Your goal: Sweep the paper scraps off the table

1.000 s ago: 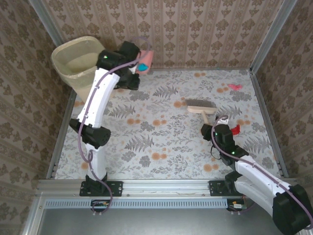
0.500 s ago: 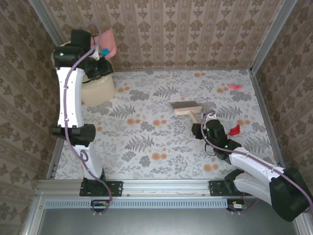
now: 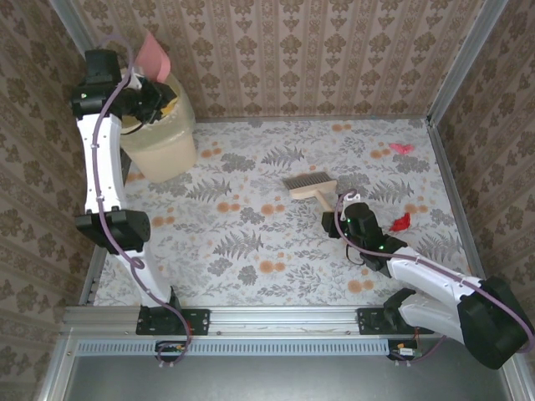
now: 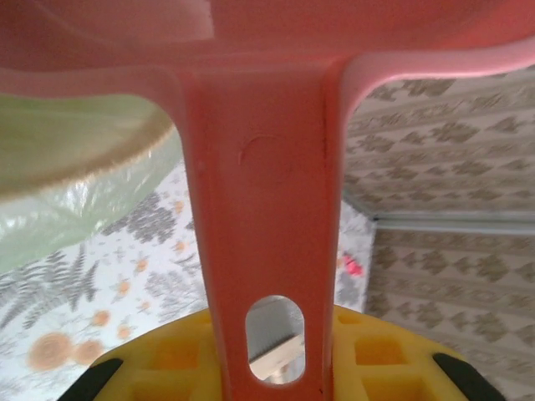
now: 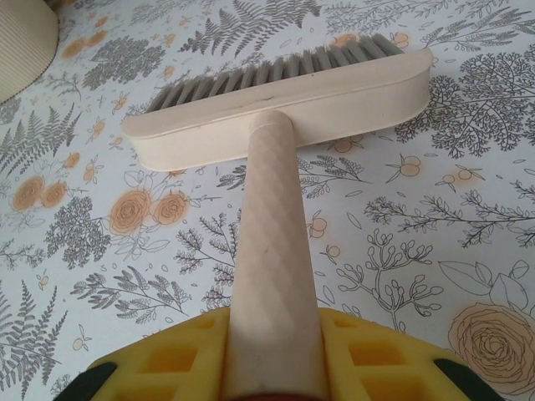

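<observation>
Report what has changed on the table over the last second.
The left tool, shut on the pink dustpan, swung left along the back wall and raised the pan over the bin, which itself looks shifted right and nearer. The right tool dragged the brush a little leftward across the table. Nothing was taken hold of or let go. The two red paper scraps stayed put.

The pink dustpan [image 4: 267, 209] is very close, and its wide part runs off the top edge. The brush [image 5: 284, 109] handle's end runs off the bottom edge (by the yellow pads [image 5: 159, 359]). The bin [image 5: 21, 42] is cut off at a corner.
</observation>
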